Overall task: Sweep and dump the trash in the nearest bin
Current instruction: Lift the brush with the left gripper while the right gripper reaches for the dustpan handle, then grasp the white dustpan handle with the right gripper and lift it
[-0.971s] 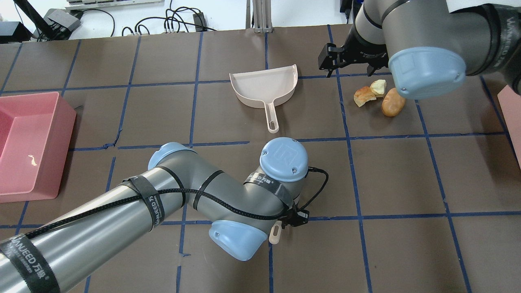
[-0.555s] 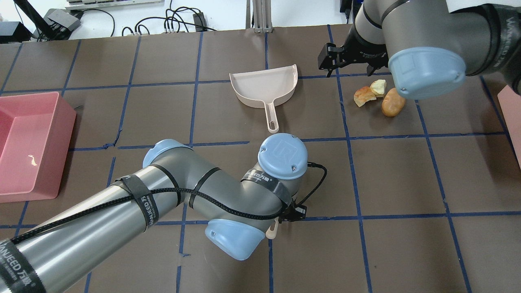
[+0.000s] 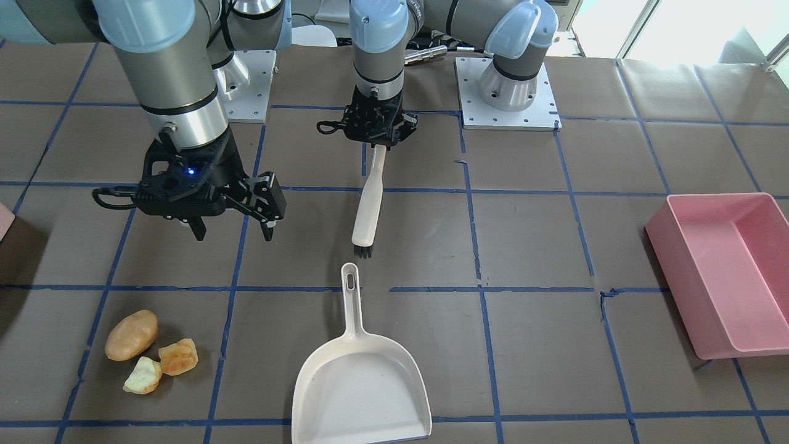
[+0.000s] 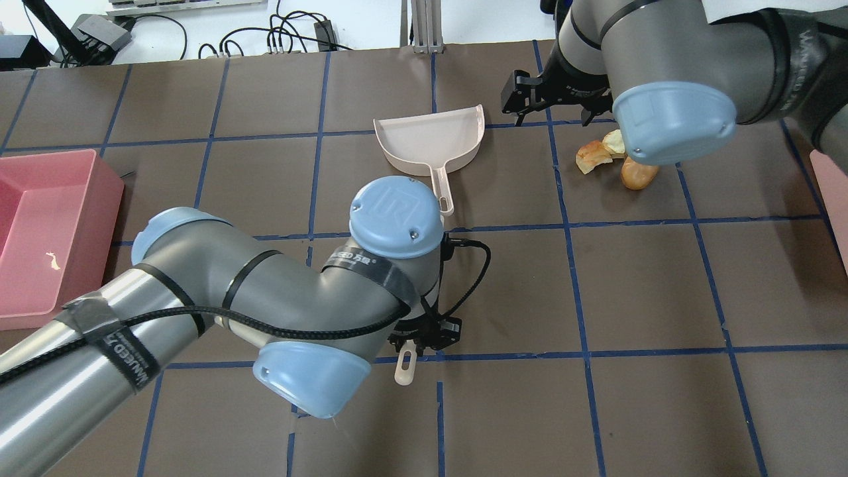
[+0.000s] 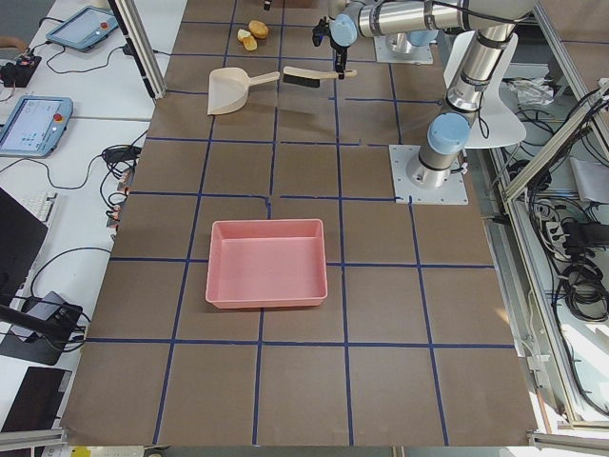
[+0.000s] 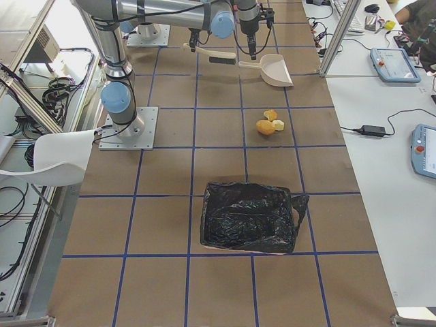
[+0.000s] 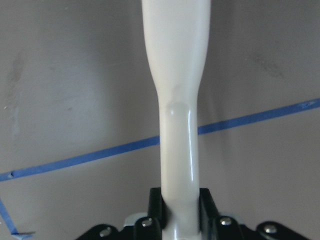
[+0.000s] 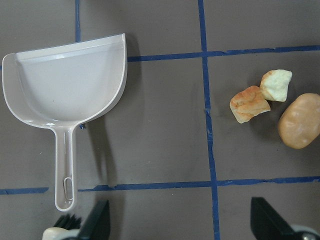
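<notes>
Three pieces of trash lie together: a tan potato [image 3: 130, 335], an orange-brown bread chunk [image 3: 179, 356] and a pale chunk [image 3: 143, 376]; the right wrist view shows the potato [image 8: 299, 121] too. A cream dustpan [image 3: 360, 382] [image 4: 430, 139] rests flat at mid-table. My left gripper [image 3: 376, 126] [image 7: 179, 205] is shut on the handle of a cream brush [image 3: 368, 203], whose black bristles point at the dustpan handle. My right gripper [image 3: 233, 233] [image 4: 550, 109] hovers open and empty between dustpan and trash. Only a pale pink edge of the bin [image 4: 833, 192] shows.
A large pink tub [image 3: 721, 271] [image 4: 46, 232] sits on the table's far side, away from the trash. The exterior right view shows a container lined with a black bag [image 6: 248, 216] near the trash. Blue tape lines grid the brown table.
My left arm has swung left and toward the dustpan, carrying the brush. The right arm has shifted slightly left and now covers part of the trash from above.
</notes>
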